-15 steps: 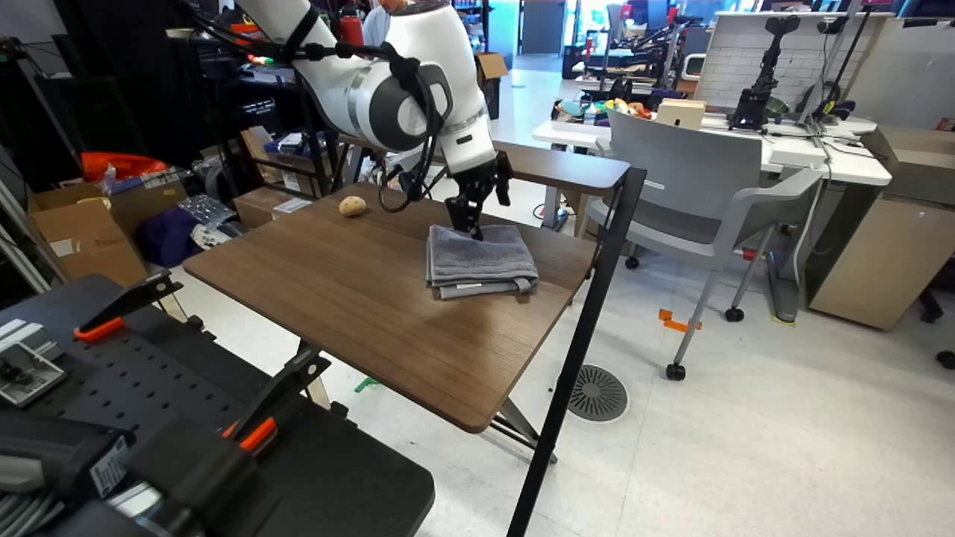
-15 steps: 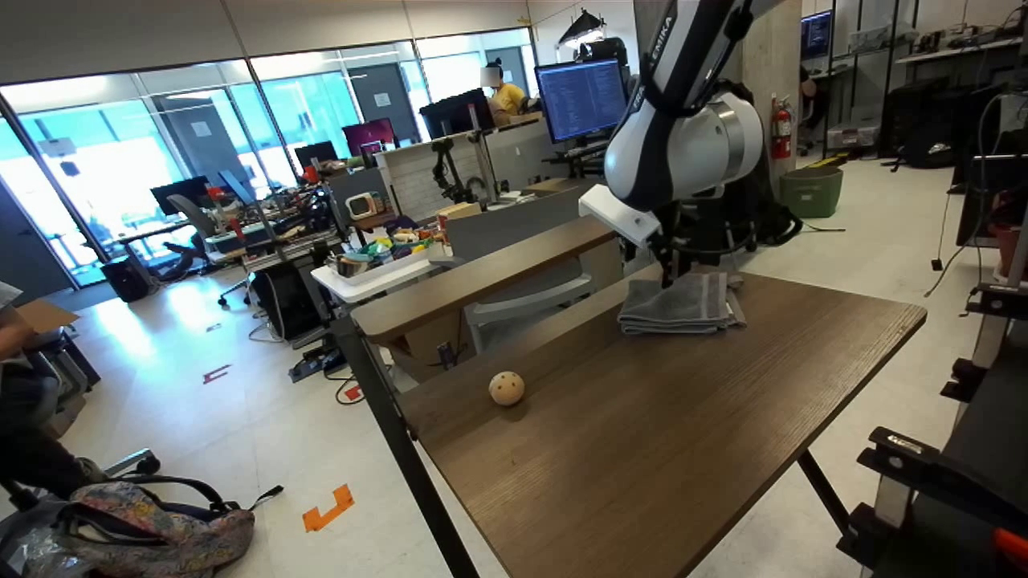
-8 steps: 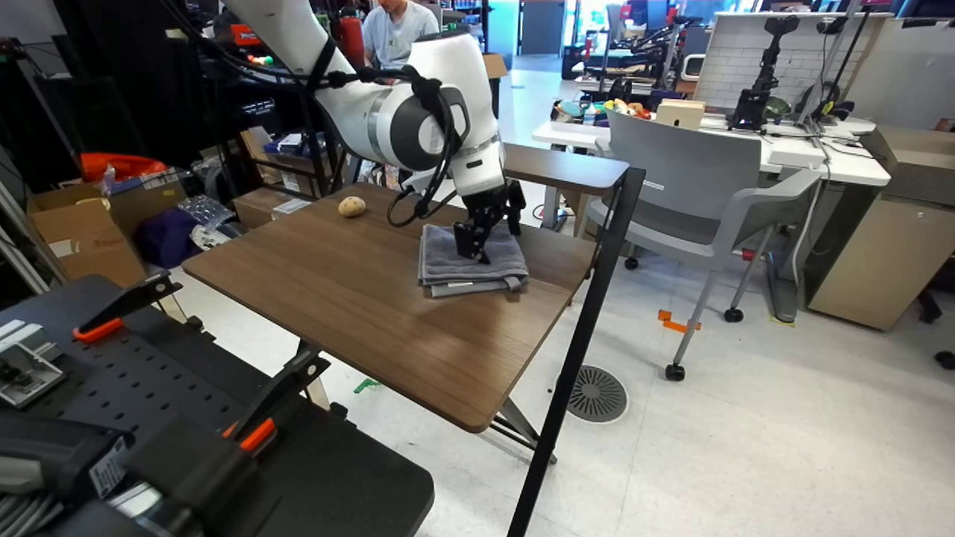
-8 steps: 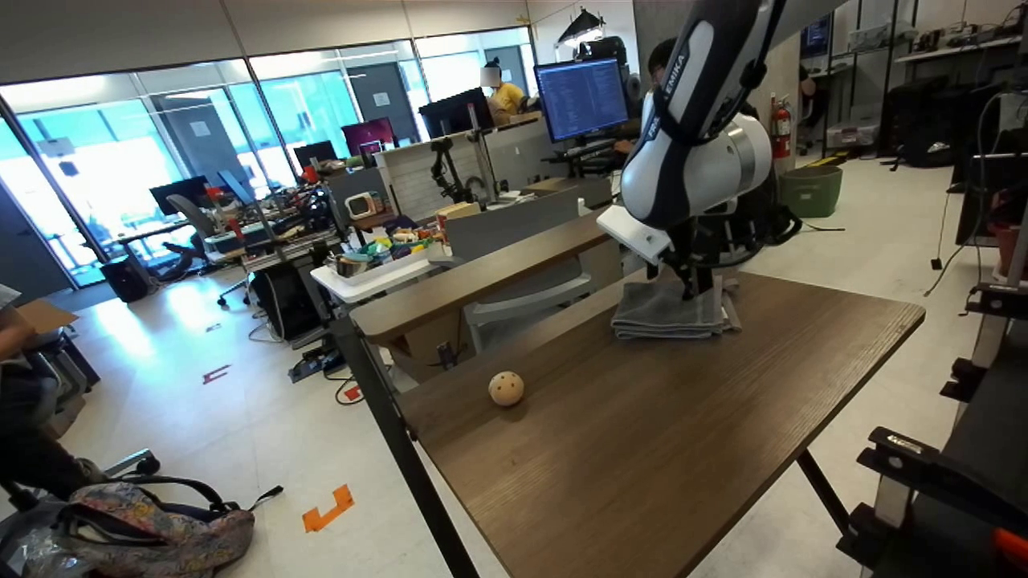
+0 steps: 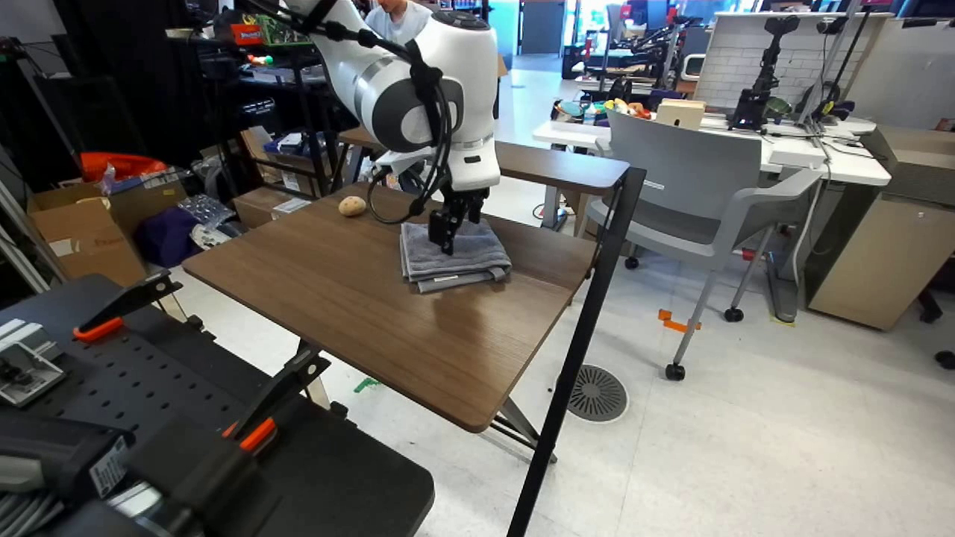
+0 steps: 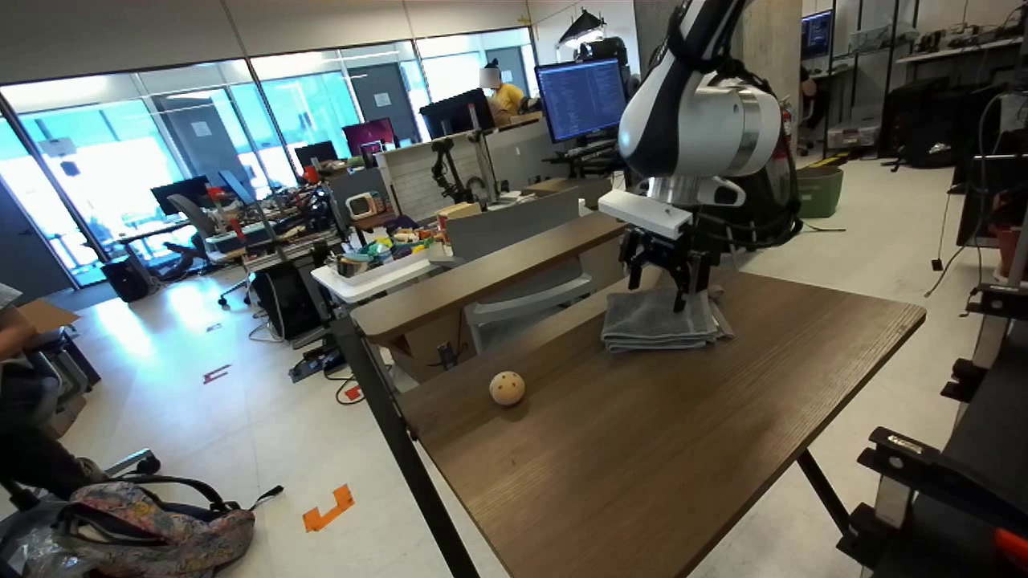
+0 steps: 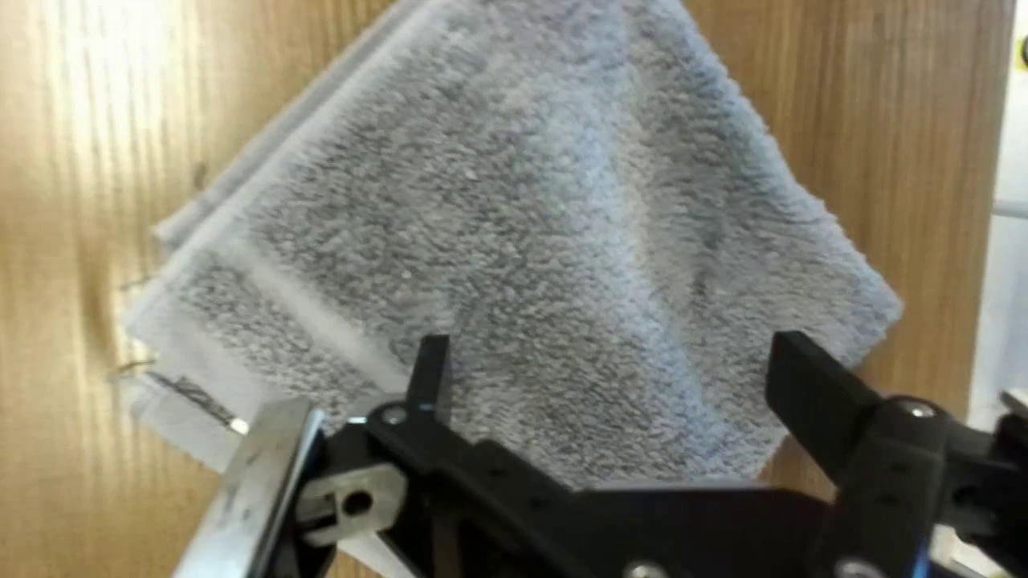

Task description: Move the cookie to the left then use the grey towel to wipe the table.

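The black, 2-fingered mechanical hand (image 7: 612,349) stands over the grey, folded, rectangular terry towel (image 6: 642,327), its fingers (image 7: 430,377) spread well apart with nothing clamped between them; whether they press on the towel, I cannot tell. The step in hand looks to be the wipe. To do it well, either gather the towel at the crease (image 7: 638,233) that shows between the fingers, or bear down lightly near its middle and slide it flat; pushing at 1 corner would likely swing it round or shear its layers apart. Slow, straight strokes suit the dark brown, rectangular, wood-grain tabletop (image 5: 336,276) beneath the towel. Each should stop short of the small, round, tan-brown, dark-spotted cookie (image 6: 507,388), which rests on the tabletop well apart from the towel in both exterior views and could roll if bumped.

Counted from the hand outward: 1 hand with 2 fingers, 1 towel, 1 tabletop, 1 cookie and, in an exterior view, well apart from the towel, 2 black-and-orange clamps (image 5: 276,395).
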Controlling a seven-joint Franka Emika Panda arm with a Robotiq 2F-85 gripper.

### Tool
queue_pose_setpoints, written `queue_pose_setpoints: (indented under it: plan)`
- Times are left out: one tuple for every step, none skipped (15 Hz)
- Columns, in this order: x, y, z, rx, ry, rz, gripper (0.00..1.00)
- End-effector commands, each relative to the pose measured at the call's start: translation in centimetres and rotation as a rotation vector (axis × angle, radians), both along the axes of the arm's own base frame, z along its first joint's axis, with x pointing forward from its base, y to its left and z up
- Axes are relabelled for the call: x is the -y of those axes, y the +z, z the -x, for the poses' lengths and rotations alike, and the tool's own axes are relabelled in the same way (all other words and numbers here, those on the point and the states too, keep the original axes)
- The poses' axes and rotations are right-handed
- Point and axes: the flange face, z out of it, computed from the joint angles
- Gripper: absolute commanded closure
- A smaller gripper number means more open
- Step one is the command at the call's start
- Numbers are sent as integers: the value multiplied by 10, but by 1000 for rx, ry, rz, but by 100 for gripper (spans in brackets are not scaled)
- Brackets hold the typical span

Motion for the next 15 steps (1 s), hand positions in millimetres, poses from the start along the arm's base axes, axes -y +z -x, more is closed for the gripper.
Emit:
queue_pose_setpoints:
  plan:
    - [7,5,26,-110,112,-130,0]
    - [11,4,33,-164,137,-146,0]
    - [9,-8,19,-112,91,-90,0]
    - [12,-8,24,-142,110,-108,0]
    - [14,-7,27,-154,118,-115,0]
    - [15,-6,28,-160,122,-119,0]
    - [13,-13,25,-139,103,-69,0]
    - [12,-19,23,-137,108,-45,0]
    - [8,-26,20,-120,100,-17,0]
    - [8,-29,17,-113,89,20,0]
    - [8,-34,14,-109,86,38,0]
    - [9,-39,13,-116,81,59,0]
    - [8,-43,16,-183,100,58,0]
    - [5,-47,21,-243,145,29,0]
    - [2,-48,25,-287,199,8,0]
